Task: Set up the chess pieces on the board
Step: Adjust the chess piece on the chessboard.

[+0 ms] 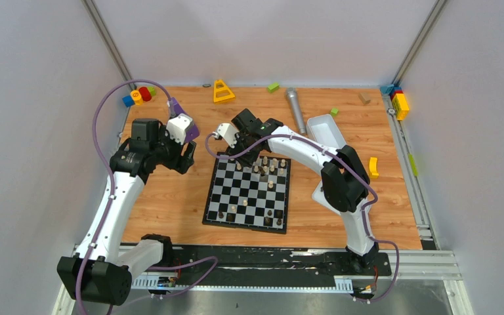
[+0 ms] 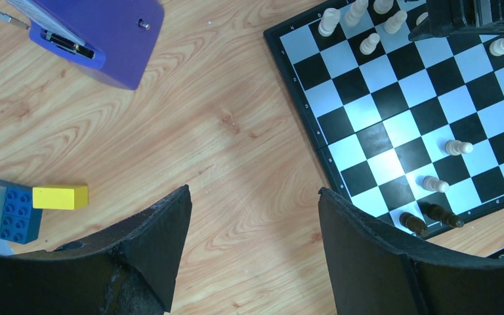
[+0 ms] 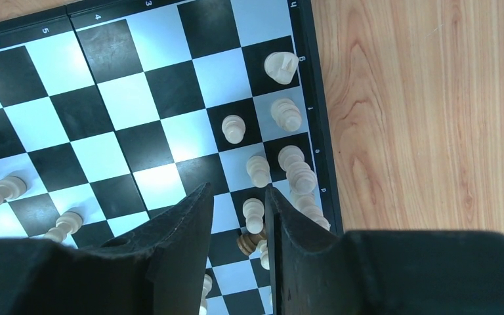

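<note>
The black-and-white board (image 1: 236, 190) lies mid-table. Cream chess pieces (image 1: 266, 165) crowd its far edge, and a few cream and dark ones (image 1: 272, 215) stand near its front edge. My right gripper (image 1: 233, 149) hovers over the board's far left corner. In the right wrist view that gripper (image 3: 237, 188) has its jaws partly apart; a cream pawn (image 3: 254, 213) and a tipped brown piece (image 3: 248, 243) show in the gap on the board, neither clamped. My left gripper (image 2: 254, 190) stands wide open over bare wood, just left of the board (image 2: 341, 98).
A white tray (image 1: 325, 131) and a grey cylinder (image 1: 295, 110) lie behind the board. A yellow triangle (image 1: 223, 92) and toy blocks (image 1: 138, 96) sit at the back, more blocks (image 1: 399, 102) at the right rail. Blue and yellow blocks (image 2: 13, 207) lie near my left gripper.
</note>
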`<act>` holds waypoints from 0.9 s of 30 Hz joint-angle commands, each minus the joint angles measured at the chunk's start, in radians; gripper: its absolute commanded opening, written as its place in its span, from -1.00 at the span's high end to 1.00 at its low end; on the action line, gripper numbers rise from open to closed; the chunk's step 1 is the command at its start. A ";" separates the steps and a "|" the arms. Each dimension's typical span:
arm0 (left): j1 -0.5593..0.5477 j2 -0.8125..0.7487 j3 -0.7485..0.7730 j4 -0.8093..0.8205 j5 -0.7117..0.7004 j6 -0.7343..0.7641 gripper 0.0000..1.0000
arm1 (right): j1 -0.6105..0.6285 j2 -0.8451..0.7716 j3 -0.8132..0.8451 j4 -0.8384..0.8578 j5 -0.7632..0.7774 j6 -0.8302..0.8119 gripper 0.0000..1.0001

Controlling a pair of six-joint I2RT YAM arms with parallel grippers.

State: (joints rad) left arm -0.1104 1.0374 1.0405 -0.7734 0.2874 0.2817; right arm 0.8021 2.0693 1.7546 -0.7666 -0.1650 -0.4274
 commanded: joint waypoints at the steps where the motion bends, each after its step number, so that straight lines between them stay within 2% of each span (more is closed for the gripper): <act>1: 0.007 -0.011 0.004 0.013 0.020 0.008 -0.57 | -0.007 0.010 0.006 0.014 0.024 -0.013 0.27; 27: 0.007 -0.010 -0.003 0.018 0.022 0.010 -0.57 | -0.009 0.059 0.015 0.022 0.033 -0.026 0.29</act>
State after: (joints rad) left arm -0.1104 1.0378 1.0405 -0.7731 0.2874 0.2821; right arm 0.7971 2.1117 1.7542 -0.7658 -0.1467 -0.4435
